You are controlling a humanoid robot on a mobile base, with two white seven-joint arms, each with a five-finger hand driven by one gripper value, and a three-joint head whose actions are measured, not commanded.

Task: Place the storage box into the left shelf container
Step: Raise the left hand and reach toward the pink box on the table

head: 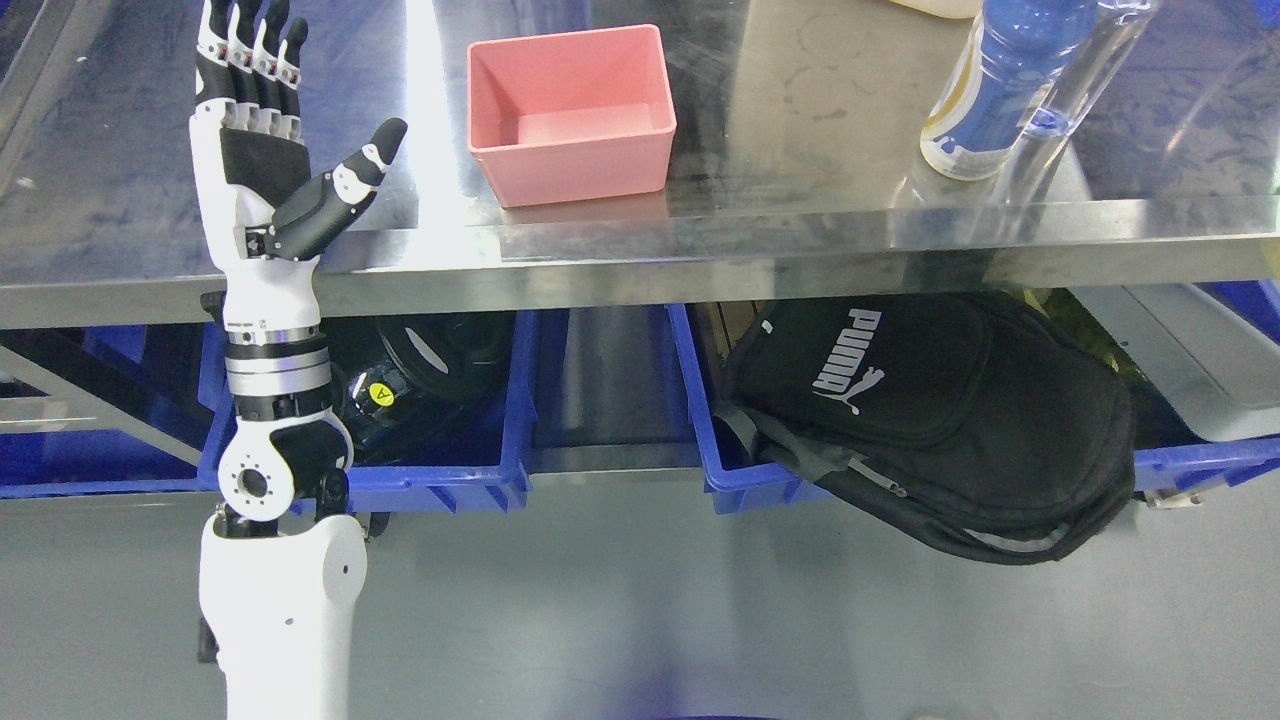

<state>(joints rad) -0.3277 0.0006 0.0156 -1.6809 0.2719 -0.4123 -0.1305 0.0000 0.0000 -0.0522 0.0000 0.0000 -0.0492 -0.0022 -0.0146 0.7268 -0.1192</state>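
A pink storage box (570, 110), open and empty, stands on the steel table top (800, 130) near its front edge. My left hand (275, 130) is raised over the table's left part, to the left of the box and apart from it. Its fingers (250, 45) are straight and its thumb is spread toward the box; it holds nothing. Under the table top, a blue bin (440, 480) sits on the left of the lower shelf with dark items inside, partly hidden by my left forearm. My right arm is out of view.
A blue-labelled bottle (990, 85) and a clear bottle (1065, 95) stand at the table's right. A black backpack (930, 420) fills a second blue bin (730, 480) on the lower shelf's right. Grey floor lies in front.
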